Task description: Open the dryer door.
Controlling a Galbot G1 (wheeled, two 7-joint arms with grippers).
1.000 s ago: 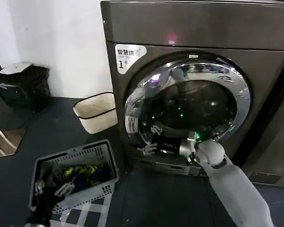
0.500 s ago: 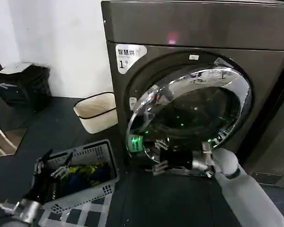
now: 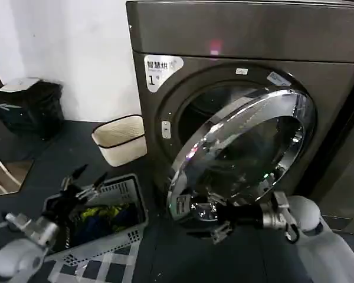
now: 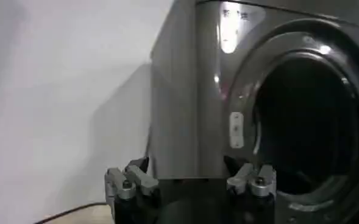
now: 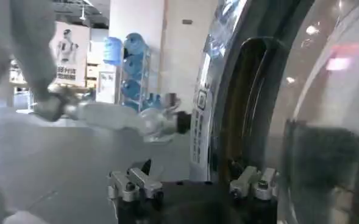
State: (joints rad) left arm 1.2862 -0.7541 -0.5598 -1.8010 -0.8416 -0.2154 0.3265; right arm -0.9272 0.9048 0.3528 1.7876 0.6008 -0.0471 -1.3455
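Your right gripper (image 3: pixel 207 219), fingers spread, hooks the dryer door (image 3: pixel 242 159) edge to swing it; left gripper (image 3: pixel 82 184) hangs released.

White wall (image 3: pixel 65 53), dark floor (image 3: pixel 53 159), cream bin (image 3: pixel 121 138), grey laundry basket (image 3: pixel 109 221), black crate (image 3: pixel 32 106).

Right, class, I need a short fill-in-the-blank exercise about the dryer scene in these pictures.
1. The dryer door is partly ____.
2. The ____ tool is at the door's lower edge.
3. The left tool hovers over the grey laundry ____.
4. The door's outer ring is shiny ____.

Missing words: open; right; basket; chrome
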